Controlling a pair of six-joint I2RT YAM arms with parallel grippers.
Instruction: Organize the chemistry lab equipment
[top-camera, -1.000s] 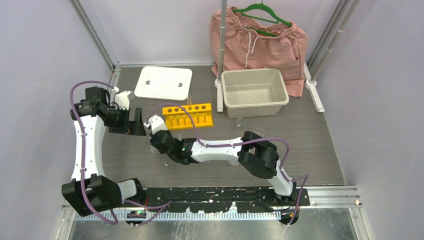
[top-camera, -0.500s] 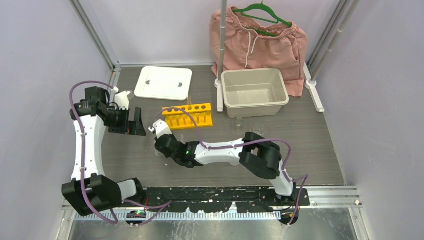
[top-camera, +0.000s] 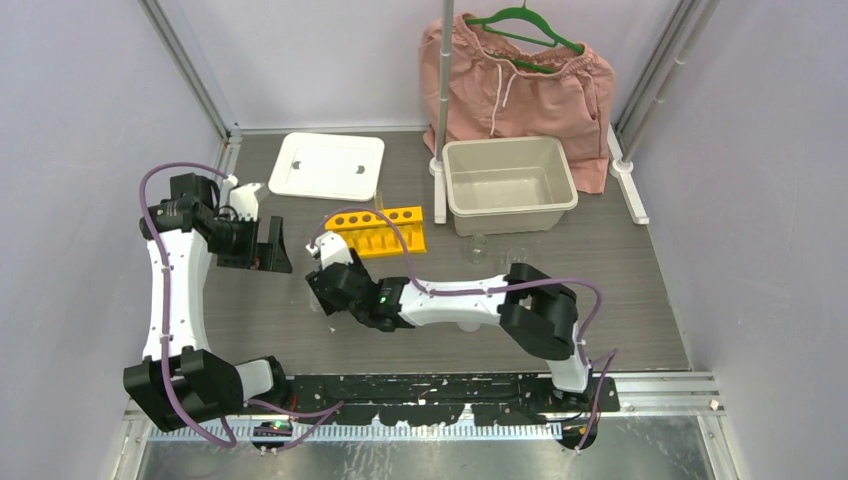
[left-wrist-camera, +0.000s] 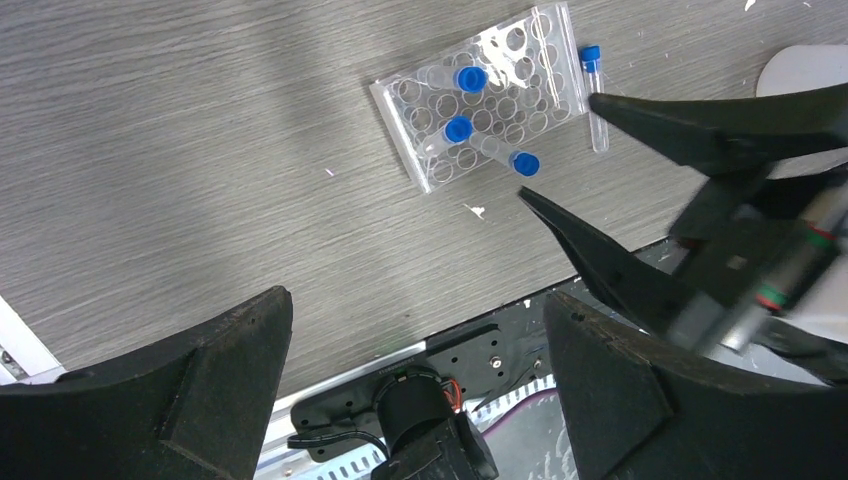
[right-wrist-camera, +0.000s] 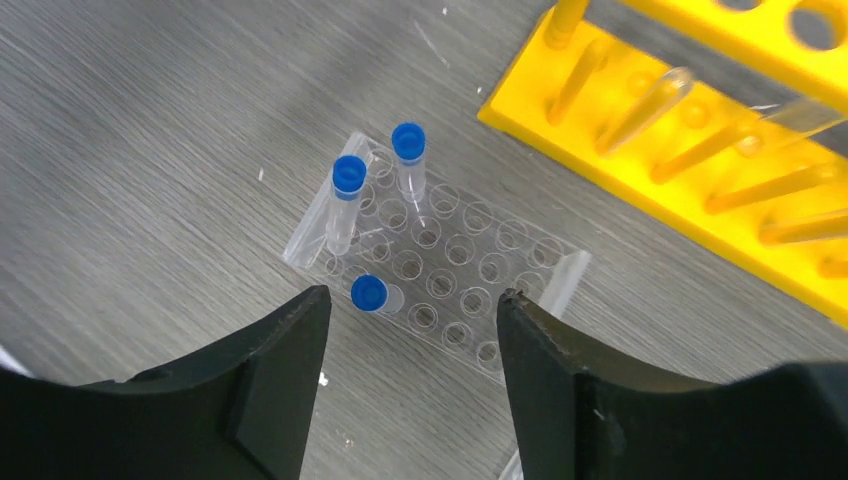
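1. While the right gripper (right-wrist-camera: 412, 298) hangs over the clear rack (right-wrist-camera: 505, 262) with its jaws spread wide and nothing between them, the step in hand is judged to be picking up a tube to seat in that rack.
2. Location: the clear rack lies flat on the table (left-wrist-camera: 200, 150), just beside the yellow rack (right-wrist-camera: 640, 150). It carries three blue-capped tubes (right-wrist-camera: 348, 205). Two of them stand at a lean. The third, the tilted tube (right-wrist-camera: 370, 293), looks almost laid across the holes in the left wrist view.
3. A fourth, the loose tube (left-wrist-camera: 596, 100), lies on the table at the rack's short end. It is touching the rack or just beside it; which cannot be told. The tip of one right-gripper finger is near it.
4. Recommended practice:
   - Descend straight, with the jaws set across the tube's narrow width.
   - Grip below the cap.
   - Close gently, as smooth plastic is likely to roll or squirt out.
   - Keep both fingers off the rack wall. The rack looks light and would probably slide, upsetting the leaning tubes.
5. The left gripper (left-wrist-camera: 415, 310) is parked high at the table's left side, wide open and empty. It is well apart from the work but could brace the rack if required.
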